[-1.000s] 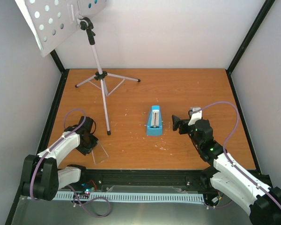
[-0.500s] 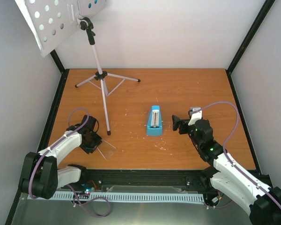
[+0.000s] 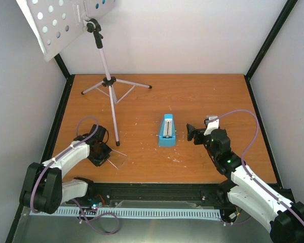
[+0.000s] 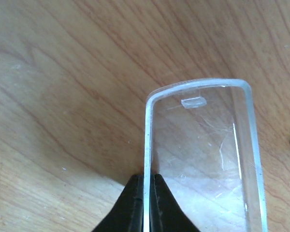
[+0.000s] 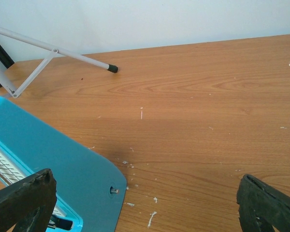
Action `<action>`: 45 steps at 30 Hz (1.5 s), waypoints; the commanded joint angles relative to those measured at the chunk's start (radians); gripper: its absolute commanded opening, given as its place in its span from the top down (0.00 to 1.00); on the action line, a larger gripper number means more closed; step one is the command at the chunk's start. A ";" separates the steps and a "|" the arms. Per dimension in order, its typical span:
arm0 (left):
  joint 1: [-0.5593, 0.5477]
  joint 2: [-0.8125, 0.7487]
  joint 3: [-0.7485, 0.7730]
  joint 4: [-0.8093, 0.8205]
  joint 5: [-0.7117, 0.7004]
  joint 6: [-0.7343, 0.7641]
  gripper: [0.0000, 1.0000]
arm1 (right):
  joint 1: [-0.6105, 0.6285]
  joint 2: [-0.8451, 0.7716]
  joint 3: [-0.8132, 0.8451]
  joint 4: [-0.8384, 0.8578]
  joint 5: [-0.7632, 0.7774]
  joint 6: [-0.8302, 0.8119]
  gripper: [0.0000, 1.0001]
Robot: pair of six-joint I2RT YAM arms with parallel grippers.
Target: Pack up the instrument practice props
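Cover (image 4: 203, 159) edge pinched in left hand (image 4: 146, 180), well apart from metronome (image 3: 166, 130).

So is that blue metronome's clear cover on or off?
Off. The clear plastic cover is pinched in the left arm's jaws, apart from the light-blue pyramid metronome.

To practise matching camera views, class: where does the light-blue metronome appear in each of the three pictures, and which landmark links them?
Top external: metronome near the centre of the table.
Left wrist: not in it; the clear cover is at the lower right.
Right wrist: lower-left corner, cut off by the edge.
Shared landmark: the stand's black-tipped tripod leg, beyond the metronome in top and right-wrist views.
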 commanded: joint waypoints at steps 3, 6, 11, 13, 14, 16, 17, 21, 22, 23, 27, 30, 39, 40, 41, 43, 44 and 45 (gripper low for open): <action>-0.012 -0.005 -0.006 -0.007 -0.012 0.000 1.00 | -0.001 -0.014 -0.001 0.002 0.035 0.005 0.00; -0.012 -0.053 -0.014 -0.005 -0.016 0.000 1.00 | -0.002 -0.041 0.001 -0.007 0.043 0.007 0.00; -0.012 -0.161 -0.001 -0.015 -0.012 0.033 1.00 | -0.002 -0.099 -0.014 -0.006 0.053 0.025 0.00; -0.012 -0.218 0.026 -0.004 -0.010 0.076 1.00 | -0.002 -0.113 -0.012 -0.007 0.040 0.033 0.00; -0.012 -0.238 0.044 0.012 0.002 0.104 1.00 | -0.001 -0.120 -0.007 -0.011 0.030 0.037 0.00; -0.012 -0.265 0.078 0.046 0.038 0.160 1.00 | -0.001 -0.127 0.017 -0.041 0.010 0.048 0.00; -0.015 -0.274 0.094 0.062 0.057 0.183 1.00 | -0.002 -0.129 0.035 -0.056 -0.001 0.050 0.00; -0.027 -0.300 0.108 0.203 0.204 0.305 1.00 | -0.001 -0.137 0.099 -0.085 -0.083 0.047 0.00; -0.033 -0.303 0.097 0.277 0.289 0.338 1.00 | -0.002 -0.138 0.110 -0.081 -0.111 0.047 0.00; -0.047 -0.299 0.092 0.332 0.347 0.347 1.00 | -0.001 -0.138 0.121 -0.076 -0.145 0.052 0.00; -0.188 -0.245 0.117 0.485 0.441 0.431 1.00 | -0.001 -0.119 0.173 -0.051 -0.320 0.099 0.00; -0.290 -0.195 0.153 0.611 0.477 0.529 1.00 | -0.001 -0.097 0.195 0.037 -0.581 0.119 0.00; -0.375 -0.120 0.209 0.974 0.763 0.651 1.00 | 0.000 -0.004 0.268 0.170 -1.009 0.294 0.00; -0.375 -0.108 0.213 1.009 0.797 0.639 1.00 | 0.000 0.010 0.276 0.182 -1.037 0.312 0.00; -0.376 -0.091 0.218 1.045 0.832 0.619 1.00 | 0.000 0.022 0.278 0.205 -1.067 0.335 0.00; -0.376 -0.059 0.224 1.128 0.910 0.569 1.00 | 0.001 0.043 0.283 0.261 -1.109 0.387 0.00; -0.375 -0.047 0.222 1.170 0.945 0.541 1.00 | -0.001 0.053 0.285 0.291 -1.123 0.411 0.00; -0.377 -0.038 0.218 1.212 0.974 0.514 1.00 | 0.000 0.063 0.287 0.320 -1.134 0.433 0.00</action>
